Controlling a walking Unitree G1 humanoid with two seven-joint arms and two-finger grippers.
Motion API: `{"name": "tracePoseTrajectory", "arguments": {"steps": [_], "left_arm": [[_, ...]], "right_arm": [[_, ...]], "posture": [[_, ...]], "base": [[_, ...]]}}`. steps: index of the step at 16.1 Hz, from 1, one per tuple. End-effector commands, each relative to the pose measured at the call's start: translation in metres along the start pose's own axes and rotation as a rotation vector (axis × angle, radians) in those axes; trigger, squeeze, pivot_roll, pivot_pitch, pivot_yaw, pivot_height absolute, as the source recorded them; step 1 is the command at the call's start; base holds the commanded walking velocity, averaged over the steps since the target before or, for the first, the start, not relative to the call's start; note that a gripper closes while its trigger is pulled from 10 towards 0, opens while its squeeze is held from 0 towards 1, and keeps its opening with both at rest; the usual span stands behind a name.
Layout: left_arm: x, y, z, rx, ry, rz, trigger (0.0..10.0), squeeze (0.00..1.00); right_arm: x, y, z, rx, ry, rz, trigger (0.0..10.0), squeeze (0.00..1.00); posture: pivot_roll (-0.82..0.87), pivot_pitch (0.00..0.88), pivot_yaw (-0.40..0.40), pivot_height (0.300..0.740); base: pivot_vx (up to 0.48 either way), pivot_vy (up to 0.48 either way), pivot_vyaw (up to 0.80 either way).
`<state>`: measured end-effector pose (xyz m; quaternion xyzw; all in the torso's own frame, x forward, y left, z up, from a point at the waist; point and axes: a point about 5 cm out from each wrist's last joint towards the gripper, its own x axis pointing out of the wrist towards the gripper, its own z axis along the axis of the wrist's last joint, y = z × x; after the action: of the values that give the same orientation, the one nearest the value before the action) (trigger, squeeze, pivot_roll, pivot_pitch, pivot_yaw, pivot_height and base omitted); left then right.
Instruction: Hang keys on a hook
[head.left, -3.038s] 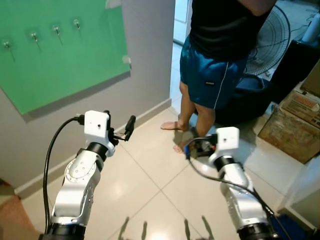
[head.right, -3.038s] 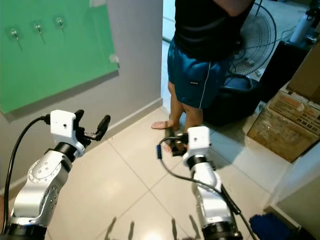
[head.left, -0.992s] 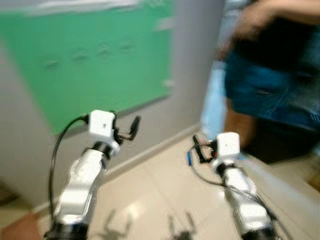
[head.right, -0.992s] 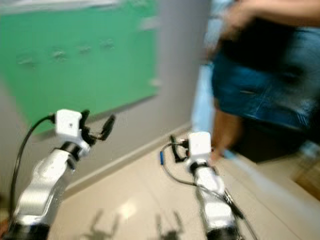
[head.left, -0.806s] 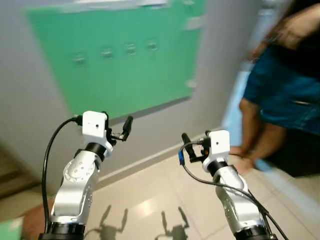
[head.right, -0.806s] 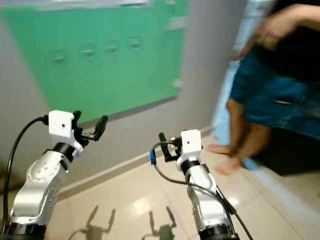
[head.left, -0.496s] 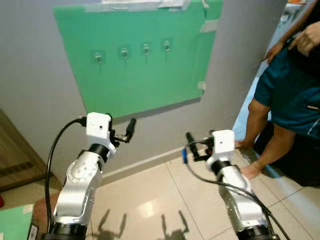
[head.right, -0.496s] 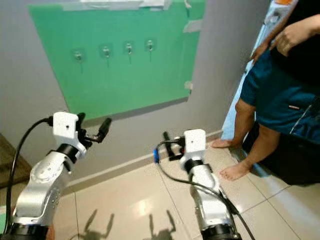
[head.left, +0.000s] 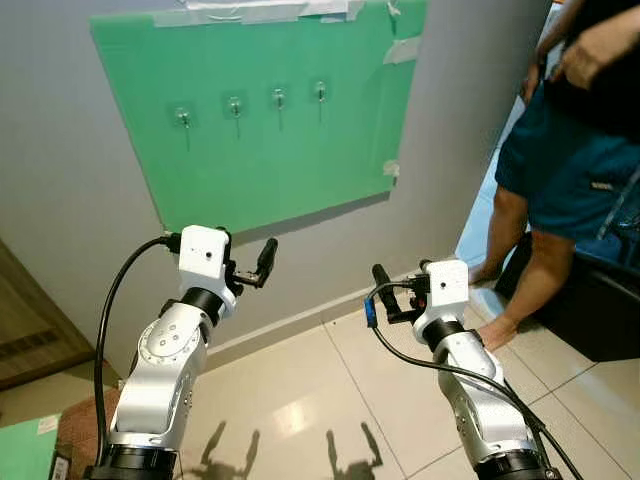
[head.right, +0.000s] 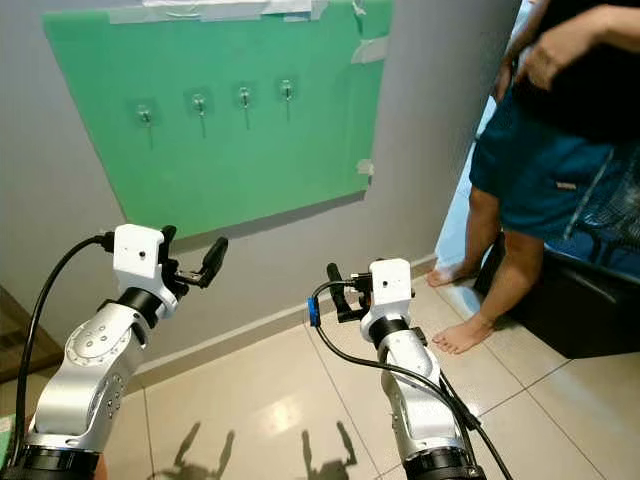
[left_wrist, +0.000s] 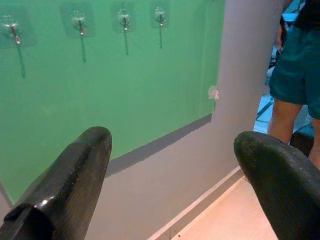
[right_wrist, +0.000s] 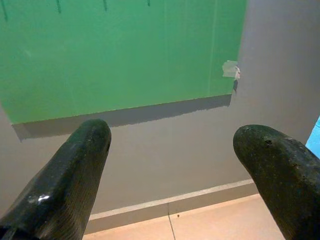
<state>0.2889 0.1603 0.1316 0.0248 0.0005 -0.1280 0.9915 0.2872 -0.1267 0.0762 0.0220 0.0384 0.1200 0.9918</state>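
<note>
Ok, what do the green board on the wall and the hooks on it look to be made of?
The green board looks like thin matte paper or plastic sheet: flat, taped at its top edge and corners, casting a slim shadow below. The four hooks seem to be shiny metal pins on clear glossy adhesive pads, judging by the glints; the exact material is uncertain.

4 small clear-backed metal hooks (head.left: 250, 102) are fixed in a slightly rising row across the upper part of a green board (head.left: 300, 160), which is taped to the grey wall. Each hook is bare, with nothing hung on it. Keys cannot be made out.
</note>
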Motion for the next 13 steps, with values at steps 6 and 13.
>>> {"name": "tracePoseTrajectory", "arguments": {"steps": [6, 13], "left_arm": [[0.0022, -0.0001, 0.0064, 0.015, -0.017, -0.002, 10.0, 0.00], [0.0017, -0.0003, 0.0051, -0.012, -0.016, -0.003, 10.0, 0.00]], "right_arm": [[0.0000, 0.0028, -0.0023, -0.020, 0.024, 0.018, 10.0, 0.00], [0.0002, 0.0029, -0.0038, -0.025, 0.030, 0.030, 10.0, 0.00]], "posture": [[-0.05, 0.000, 0.035, 0.740], [-0.05, 0.000, 0.028, 0.740]], "base": [[0.347, -0.314, 0.14], [0.040, -0.055, 0.43]]}}
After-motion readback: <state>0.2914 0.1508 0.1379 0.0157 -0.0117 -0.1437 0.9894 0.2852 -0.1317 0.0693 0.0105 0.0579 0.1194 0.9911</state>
